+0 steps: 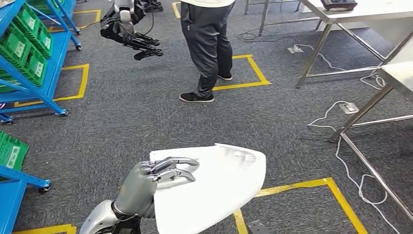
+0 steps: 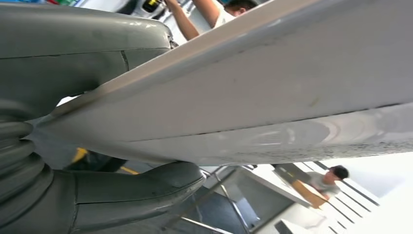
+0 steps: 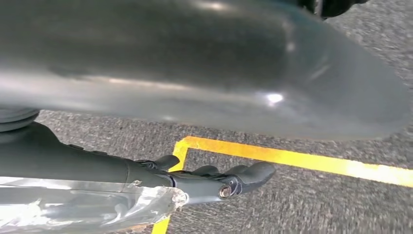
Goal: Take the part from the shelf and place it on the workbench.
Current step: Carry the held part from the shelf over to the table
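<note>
Open grey carpet is lying ahead, marked with yellow tape lines. Blue shelf racks with green bins are closing off the left side; steel-legged workbenches are standing along the right, with white cables trailing on the floor beside their legs.

Left hand is gripping the white part at its near edge, fingers lying over the top face, thumb pressing underneath in the left wrist view. The part is being held off the floor, low in front of the robot, well apart from the benches.

Right hand is hanging over carpet and tape, holding nothing, fingers extended and close together.

A person is standing mid-floor ahead, and a second robot's dark hand is hanging just left of them.
</note>
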`<action>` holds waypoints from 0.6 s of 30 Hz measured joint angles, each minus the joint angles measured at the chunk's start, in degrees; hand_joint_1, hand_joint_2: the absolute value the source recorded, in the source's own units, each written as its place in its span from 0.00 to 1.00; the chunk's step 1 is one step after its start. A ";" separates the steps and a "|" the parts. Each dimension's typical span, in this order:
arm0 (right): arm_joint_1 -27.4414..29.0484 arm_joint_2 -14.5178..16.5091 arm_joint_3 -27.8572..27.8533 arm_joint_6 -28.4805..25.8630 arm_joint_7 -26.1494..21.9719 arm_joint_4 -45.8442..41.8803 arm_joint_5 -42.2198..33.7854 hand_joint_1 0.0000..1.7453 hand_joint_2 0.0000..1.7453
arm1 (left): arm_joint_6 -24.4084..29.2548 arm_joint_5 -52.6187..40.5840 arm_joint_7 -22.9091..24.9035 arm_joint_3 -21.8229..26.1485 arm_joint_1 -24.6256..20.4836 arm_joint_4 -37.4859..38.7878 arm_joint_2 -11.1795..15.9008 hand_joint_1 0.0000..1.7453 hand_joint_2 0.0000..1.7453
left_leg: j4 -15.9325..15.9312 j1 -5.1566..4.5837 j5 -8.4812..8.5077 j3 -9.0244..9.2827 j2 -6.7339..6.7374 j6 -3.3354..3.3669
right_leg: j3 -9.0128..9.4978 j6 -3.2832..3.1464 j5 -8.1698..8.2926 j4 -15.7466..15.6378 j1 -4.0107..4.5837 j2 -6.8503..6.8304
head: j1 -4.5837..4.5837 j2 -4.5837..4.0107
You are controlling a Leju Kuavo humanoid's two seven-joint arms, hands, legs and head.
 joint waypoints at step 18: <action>0.06 0.05 -0.25 0.04 -0.02 0.06 0.04 0.00 0.00 | 0.10 0.81 1.17 -1.26 -0.32 0.33 0.97 1.00 1.00 | -3.56 -0.22 1.74 3.41 6.84 0.11 | 2.68 2.28 -3.94 0.97 -0.66 -8.07 | 0.43 0.00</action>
